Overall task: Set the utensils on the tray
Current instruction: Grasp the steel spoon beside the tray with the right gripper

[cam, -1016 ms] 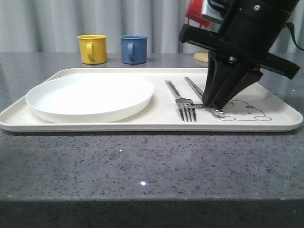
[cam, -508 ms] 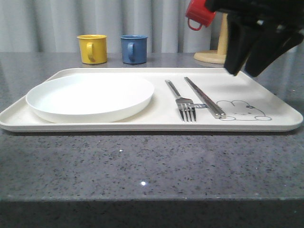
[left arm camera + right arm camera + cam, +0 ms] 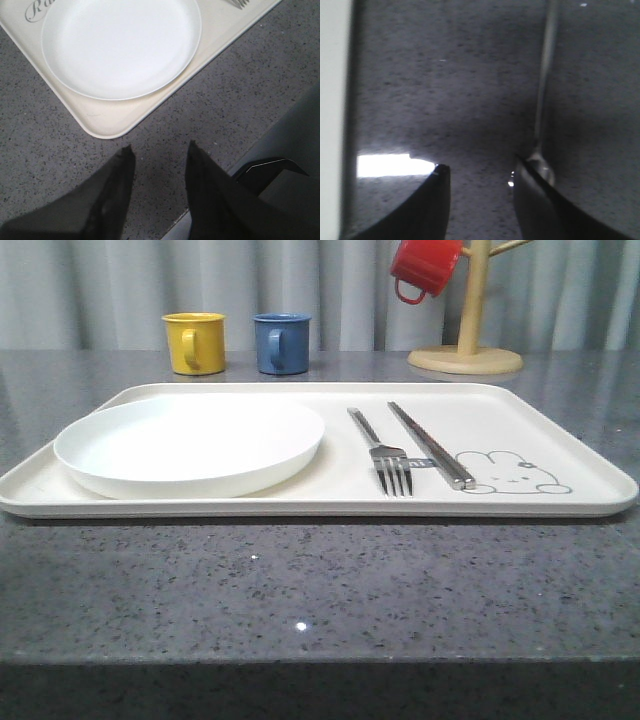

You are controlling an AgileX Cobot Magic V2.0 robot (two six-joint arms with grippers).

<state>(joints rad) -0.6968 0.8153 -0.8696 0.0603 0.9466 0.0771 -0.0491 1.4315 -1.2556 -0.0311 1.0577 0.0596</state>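
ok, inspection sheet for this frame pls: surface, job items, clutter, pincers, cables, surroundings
Surface: grey speckled counter.
Job's things: fork and chopsticks lie side by side on the tray; spoon lies on the counter, off the tray.
Clutter: white plate on the tray; yellow mug, blue mug, red mug on a wooden stand.
Grippers: left pincer open above the counter near the tray corner; right pincer open, by the spoon's bowl.
Cables: black cable loops past the counter's edge.
Surroundings: grey curtain behind.

Left pincer (image 3: 159, 156) jaws parted, holding nothing, right pincer (image 3: 479, 172) jaws likewise parted
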